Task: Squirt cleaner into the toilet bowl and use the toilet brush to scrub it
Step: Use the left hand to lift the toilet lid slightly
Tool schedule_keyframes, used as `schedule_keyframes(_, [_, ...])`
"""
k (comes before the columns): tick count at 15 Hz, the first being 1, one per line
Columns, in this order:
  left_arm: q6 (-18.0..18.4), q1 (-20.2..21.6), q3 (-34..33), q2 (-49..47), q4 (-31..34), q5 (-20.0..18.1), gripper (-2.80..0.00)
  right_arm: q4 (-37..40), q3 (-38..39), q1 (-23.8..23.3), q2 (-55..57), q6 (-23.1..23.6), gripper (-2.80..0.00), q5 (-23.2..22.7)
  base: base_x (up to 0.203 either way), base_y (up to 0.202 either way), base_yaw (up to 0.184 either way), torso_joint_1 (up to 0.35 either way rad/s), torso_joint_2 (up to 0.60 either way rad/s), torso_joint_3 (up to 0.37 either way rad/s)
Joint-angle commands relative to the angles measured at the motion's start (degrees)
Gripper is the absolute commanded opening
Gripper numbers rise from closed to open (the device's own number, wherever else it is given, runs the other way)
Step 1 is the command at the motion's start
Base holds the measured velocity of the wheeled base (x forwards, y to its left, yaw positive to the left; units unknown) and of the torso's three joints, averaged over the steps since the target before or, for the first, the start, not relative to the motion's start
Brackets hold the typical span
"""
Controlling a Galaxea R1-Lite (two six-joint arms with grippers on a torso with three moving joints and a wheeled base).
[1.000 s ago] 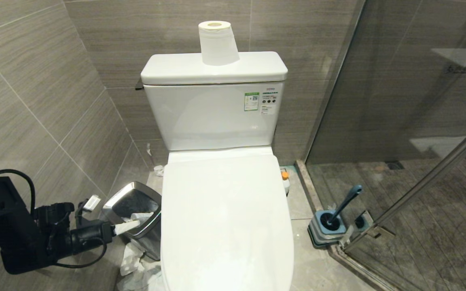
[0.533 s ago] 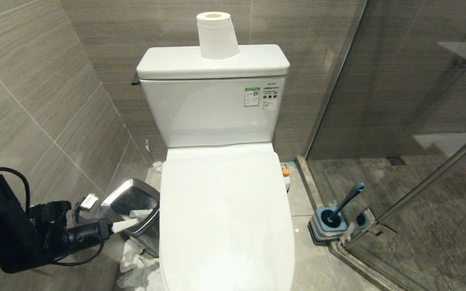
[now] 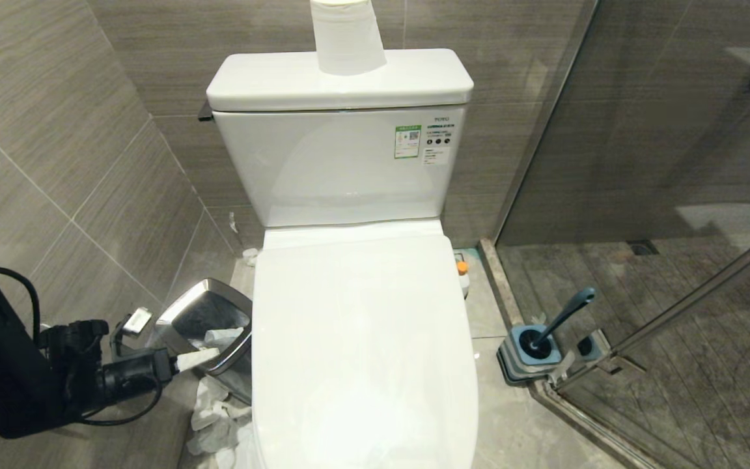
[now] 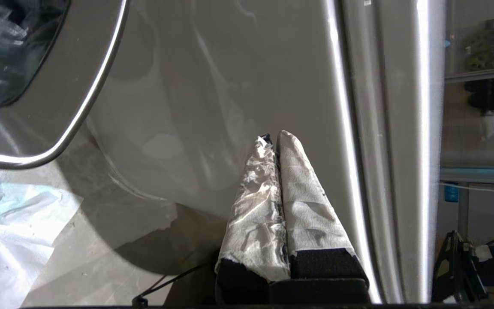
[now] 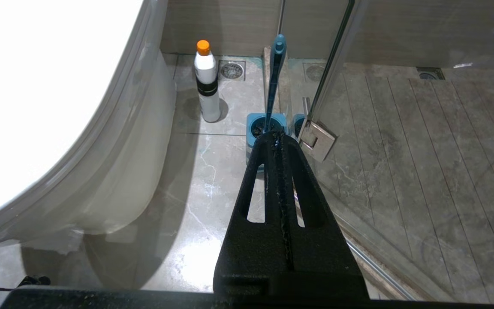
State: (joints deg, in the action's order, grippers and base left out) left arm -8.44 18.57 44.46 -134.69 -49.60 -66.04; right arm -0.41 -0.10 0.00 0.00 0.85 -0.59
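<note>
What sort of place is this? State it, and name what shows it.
A small bathroom, likely in a home or hotel: a white toilet with its lid down, a roll of toilet paper on the cistern, a toilet brush in its holder beside a glass shower door.

Not much to read here tbh. The toilet tank (image 3: 342, 163) has a small "TOTO" brand mark up near its top right corner, just legible. Below it sit 2 stickers: a green-and-white sticker (image 3: 407, 142) with what looks like a QR code, and a white sticker (image 3: 437, 151) with a row of dark dots. The print on both is too tiny to make out.
</note>
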Motion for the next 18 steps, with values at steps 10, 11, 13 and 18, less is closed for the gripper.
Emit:
schedule_keyframes(10, [0.91, 0.58, -7.54, 2.92, 0.29, -9.45, 0.0, -0.02, 0.01, 0.0, 0.09, 0.03, -2.8, -0.03, 0.0, 0.0, 0.0, 0.0, 0.0, 0.0])
schedule_keyframes(11, [2.08, 0.48, -9.12, 3.63, 0.2, -9.45, 0.0, -0.02, 0.01, 0.0, 0.09, 0.03, -2.8, -0.03, 0.0, 0.0, 0.0, 0.0, 0.0, 0.0])
schedule_keyframes(13, [3.22, -0.34, -12.23, 6.73, 0.28, -9.31, 0.0, -0.02, 0.01, 0.0, 0.09, 0.03, -2.8, -0.03, 0.0, 0.0, 0.0, 0.0, 0.0, 0.0])
schedule_keyframes(18, [5.49, -2.22, -17.64, 11.23, 0.38, -9.19, 0.0, -0.02, 0.01, 0.0, 0.09, 0.03, -2.8, -0.03, 0.0, 0.0, 0.0, 0.0, 0.0, 0.0])
